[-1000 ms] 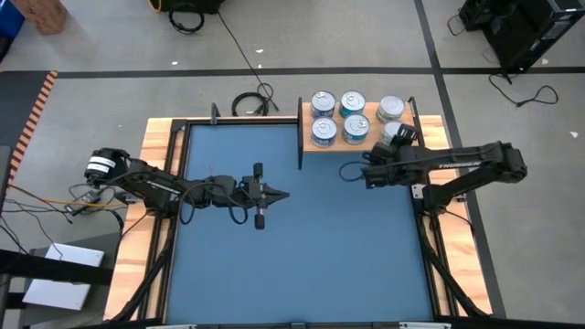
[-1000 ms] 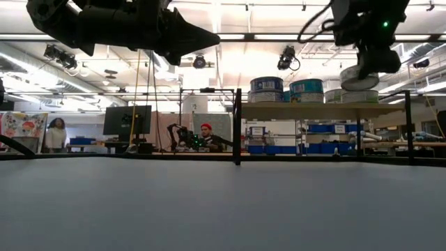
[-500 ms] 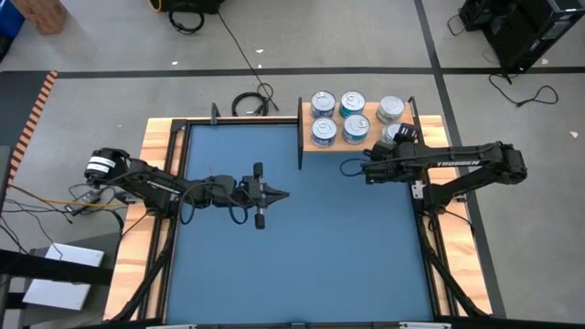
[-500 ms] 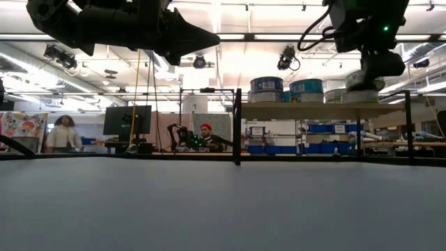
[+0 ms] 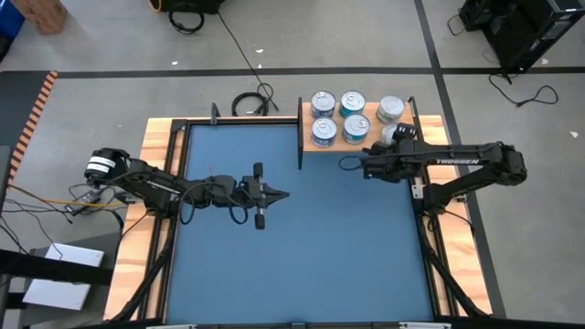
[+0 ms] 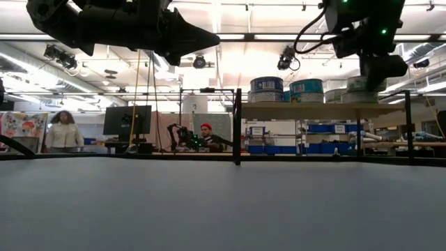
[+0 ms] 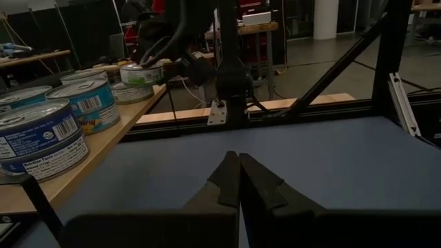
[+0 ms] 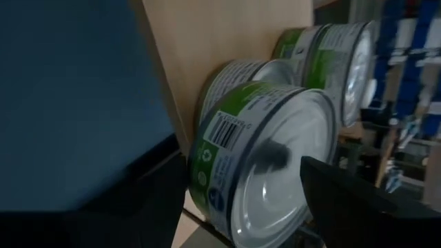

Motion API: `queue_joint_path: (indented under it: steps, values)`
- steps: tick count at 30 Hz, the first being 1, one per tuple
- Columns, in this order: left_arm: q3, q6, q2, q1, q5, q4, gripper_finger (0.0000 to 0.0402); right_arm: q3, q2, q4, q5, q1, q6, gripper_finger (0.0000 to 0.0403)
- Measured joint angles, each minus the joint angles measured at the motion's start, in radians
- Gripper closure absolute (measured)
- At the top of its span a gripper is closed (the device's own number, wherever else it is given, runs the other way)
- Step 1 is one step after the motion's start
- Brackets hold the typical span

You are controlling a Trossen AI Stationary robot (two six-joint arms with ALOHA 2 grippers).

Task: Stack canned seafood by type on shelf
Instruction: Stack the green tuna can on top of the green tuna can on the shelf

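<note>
Between the right gripper's (image 8: 234, 200) fingers, a tin (image 8: 269, 155)

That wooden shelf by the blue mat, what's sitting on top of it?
Round tins stand on the shelf: blue-labelled tins on its left part, green-labelled tins on its right. The right gripper covers one more green tin, so lower layers cannot be counted.

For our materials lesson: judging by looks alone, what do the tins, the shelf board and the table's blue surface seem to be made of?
Tins: probably metal, with shiny silver lids that catch the light and printed paper-like labels.
Shelf board: likely pale, unpainted wood or plywood, matte and light tan.
Blue surface: a flat, matte mat, perhaps rubber or fabric; the material cannot be settled from here.
</note>
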Motion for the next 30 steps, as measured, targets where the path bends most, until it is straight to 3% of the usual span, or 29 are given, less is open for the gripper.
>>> queue_joint_path:
  steps: [30]
  values:
    - [0.000,-0.002,0.000,0.000,0.000,-0.009,0.0396,0.090,-0.007,0.121,-0.086,-0.150,-0.247,0.0115]
